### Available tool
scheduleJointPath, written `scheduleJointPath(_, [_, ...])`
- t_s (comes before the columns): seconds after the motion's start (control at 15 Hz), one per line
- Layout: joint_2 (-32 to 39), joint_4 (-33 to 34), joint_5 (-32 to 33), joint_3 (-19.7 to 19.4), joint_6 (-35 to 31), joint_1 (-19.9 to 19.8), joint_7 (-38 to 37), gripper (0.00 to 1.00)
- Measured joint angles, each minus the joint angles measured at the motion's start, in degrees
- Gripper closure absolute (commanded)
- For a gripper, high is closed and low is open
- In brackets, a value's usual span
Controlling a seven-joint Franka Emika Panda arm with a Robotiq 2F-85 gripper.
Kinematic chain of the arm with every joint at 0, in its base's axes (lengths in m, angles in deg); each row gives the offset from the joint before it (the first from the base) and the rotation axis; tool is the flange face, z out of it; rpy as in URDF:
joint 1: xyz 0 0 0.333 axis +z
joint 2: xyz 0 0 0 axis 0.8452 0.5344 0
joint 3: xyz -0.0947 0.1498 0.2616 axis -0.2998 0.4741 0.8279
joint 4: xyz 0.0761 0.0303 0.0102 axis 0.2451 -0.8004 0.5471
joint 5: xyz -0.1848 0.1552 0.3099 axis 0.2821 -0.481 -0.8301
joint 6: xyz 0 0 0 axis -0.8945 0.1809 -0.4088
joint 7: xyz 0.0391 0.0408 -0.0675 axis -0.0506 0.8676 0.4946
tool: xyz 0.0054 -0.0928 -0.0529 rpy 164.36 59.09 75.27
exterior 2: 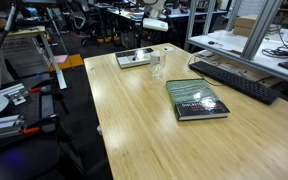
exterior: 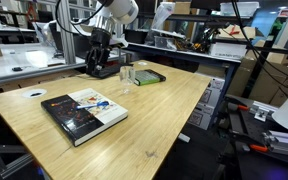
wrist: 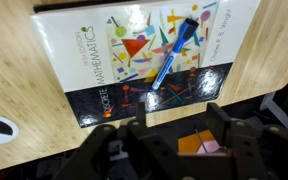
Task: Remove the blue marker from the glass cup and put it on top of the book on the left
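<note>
The blue marker [wrist: 174, 52] lies flat on the cover of the mathematics book [wrist: 94, 50], slanted, cap end at the upper right. My gripper [wrist: 177, 118] is open and empty, its two dark fingers at the bottom of the wrist view, apart from the marker and just past the book's dark edge. In both exterior views the book [exterior: 84, 112] [exterior 2: 197, 100] lies on the wooden table; the marker can be made out on it in the first. The small glass cup [exterior: 127, 76] [exterior 2: 157, 68] stands upright farther back. The arm and gripper [exterior: 102, 60] are at the table's back edge.
A thin green book [exterior: 147, 76] [exterior 2: 134, 57] lies beside the cup. The wooden table [exterior: 174, 110] has a near edge and open side edges. An orange and pink patch [wrist: 199, 143] shows between the fingers. Benches, cables and equipment surround the table.
</note>
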Motion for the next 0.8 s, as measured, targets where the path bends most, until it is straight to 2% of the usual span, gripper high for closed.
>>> scheduleJointPath(0.13, [-0.3,0.4,0.0,-0.4,-1.2,-1.0,0.1,0.00])
scheduleJointPath(0.4, [-2.6,-0.4,1.5,-3.3,-6.5,-1.4,-1.4,0.00])
scheduleJointPath(0.8, [-10.6,-6.8,10.9,-9.6,-8.9,1.4,-12.5,0.00])
